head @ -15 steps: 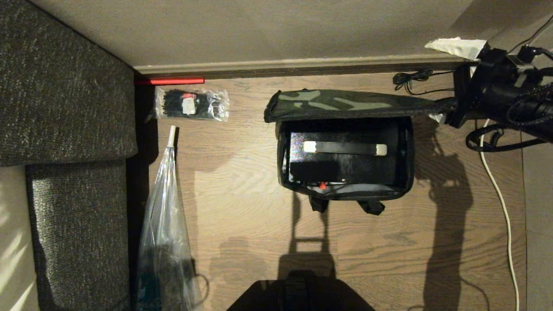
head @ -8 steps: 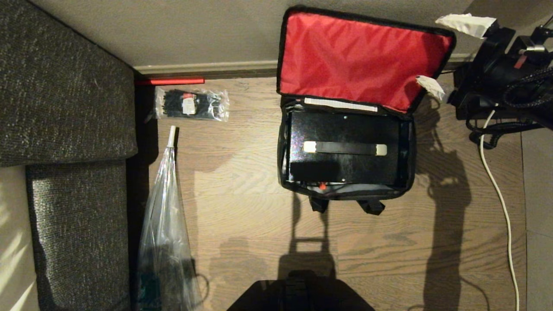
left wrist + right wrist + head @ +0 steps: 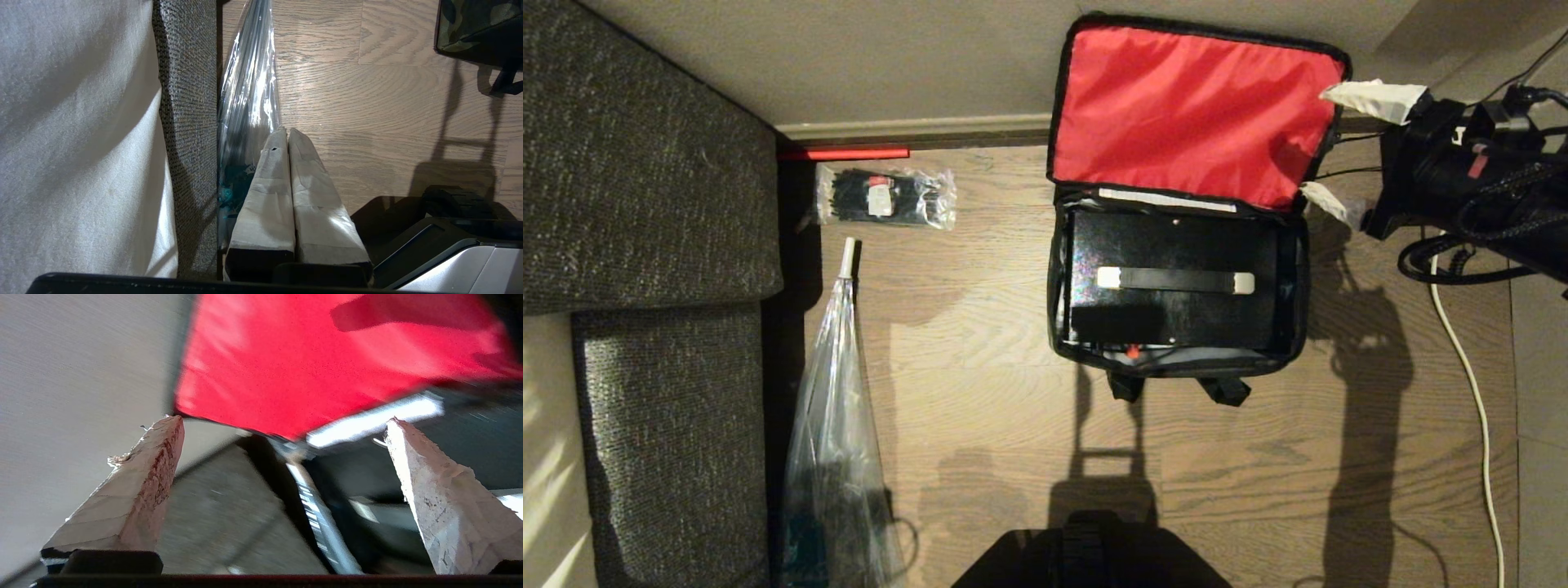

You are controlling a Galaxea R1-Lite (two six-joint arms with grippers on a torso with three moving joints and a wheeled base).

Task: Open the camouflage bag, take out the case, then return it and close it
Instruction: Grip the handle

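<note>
The camouflage bag (image 3: pixel 1058 269) sits open on the wooden floor by the wall; a corner of it also shows in the left wrist view (image 3: pixel 470 24). Its lid (image 3: pixel 1192 106) stands upright against the wall, red lining facing me. The black case (image 3: pixel 1176 245) lies flat inside, a black strap across its top. My right gripper (image 3: pixel 1316 140) is open at the lid's right edge, one finger above and one below the corner. The right wrist view shows the red lid lining (image 3: pixel 327 363) beyond my wide-apart right gripper (image 3: pixel 282 420), which grips nothing. My left gripper (image 3: pixel 286 134) is shut and parked low beside the sofa.
A dark grey sofa (image 3: pixel 645 204) fills the left side. A long clear plastic umbrella (image 3: pixel 837 425) and a packet of black cable ties (image 3: pixel 886 196) lie next to it. A white cable (image 3: pixel 1470 384) runs down the floor on the right. My base (image 3: pixel 1094 555) is at the near edge.
The bag's lid has swung from partly open to standing upright against the wall, showing its red lining. My right gripper stays open by the lid's right corner.
</note>
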